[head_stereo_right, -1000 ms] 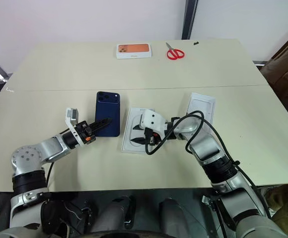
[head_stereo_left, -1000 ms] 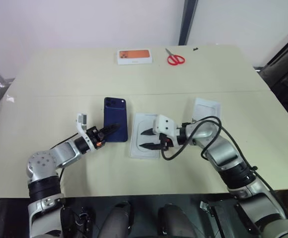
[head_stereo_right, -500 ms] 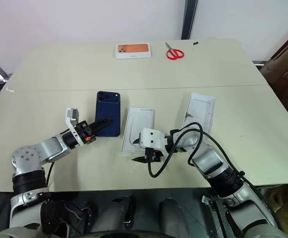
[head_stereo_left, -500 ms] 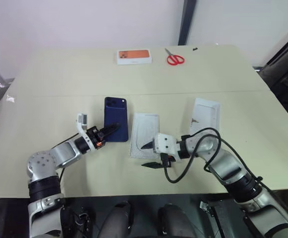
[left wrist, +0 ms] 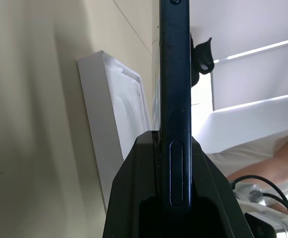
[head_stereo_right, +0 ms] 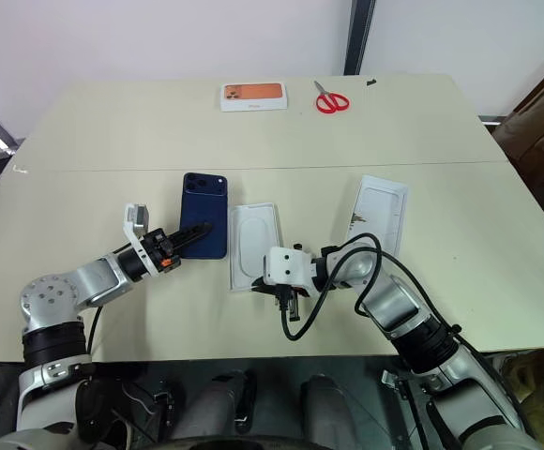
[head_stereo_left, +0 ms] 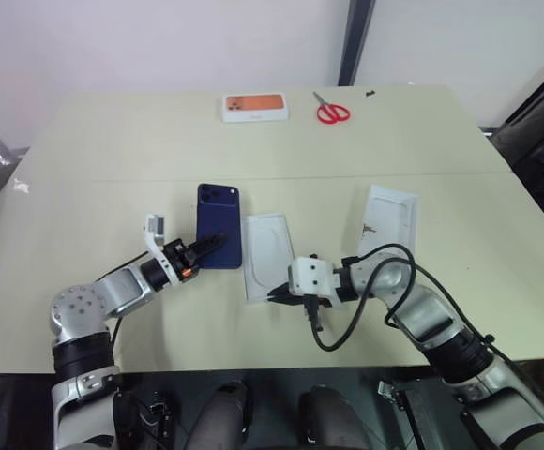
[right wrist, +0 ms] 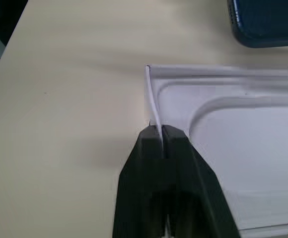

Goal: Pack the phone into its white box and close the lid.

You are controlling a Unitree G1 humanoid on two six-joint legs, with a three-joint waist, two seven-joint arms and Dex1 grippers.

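The dark blue phone [head_stereo_left: 219, 236] is held up off the table left of centre, and my left gripper [head_stereo_left: 208, 245] is shut on its left long side; the left wrist view shows the phone [left wrist: 175, 74] edge-on between the fingers. Just right of it lies the white box [head_stereo_left: 264, 251], with a white insert with a rounded recess [right wrist: 243, 144] lying in it. My right gripper [head_stereo_left: 278, 296] is shut on the thin wall at the box's near corner [right wrist: 154, 106]. The lid [head_stereo_left: 388, 217] lies further right, white inner face up with small dark marks.
A white box with orange phone print [head_stereo_left: 254, 106] and red scissors [head_stereo_left: 331, 112] sit at the table's far edge. A black cable [head_stereo_left: 347, 323] loops from my right wrist near the table's front edge.
My right gripper drew back from above the white box to its near corner and shut on the wall. The box shifted slightly toward the phone. The left arm kept still.
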